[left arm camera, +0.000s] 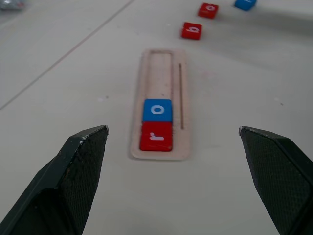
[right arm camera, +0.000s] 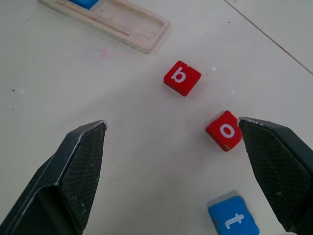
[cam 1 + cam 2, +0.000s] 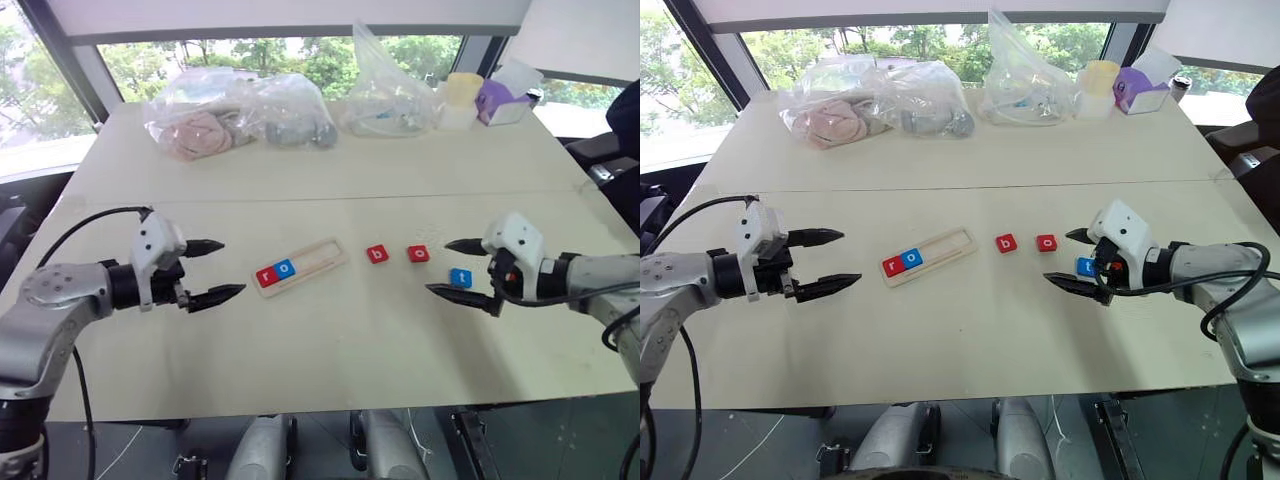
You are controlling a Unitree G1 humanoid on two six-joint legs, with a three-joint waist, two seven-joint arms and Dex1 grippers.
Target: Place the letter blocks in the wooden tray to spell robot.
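Observation:
The wooden tray lies slanted at the table's middle. Its left end holds a red r block and a blue o block; the rest of the slot is bare. To the tray's right, a red b block, a red o block and a blue t block lie loose on the table. My left gripper hovers open to the left of the tray, holding nothing. My right gripper hovers open beside the t block, also holding nothing.
Several clear plastic bags of items line the table's far side, along with a yellow cup and a purple and white box. A seam crosses the tabletop behind the tray.

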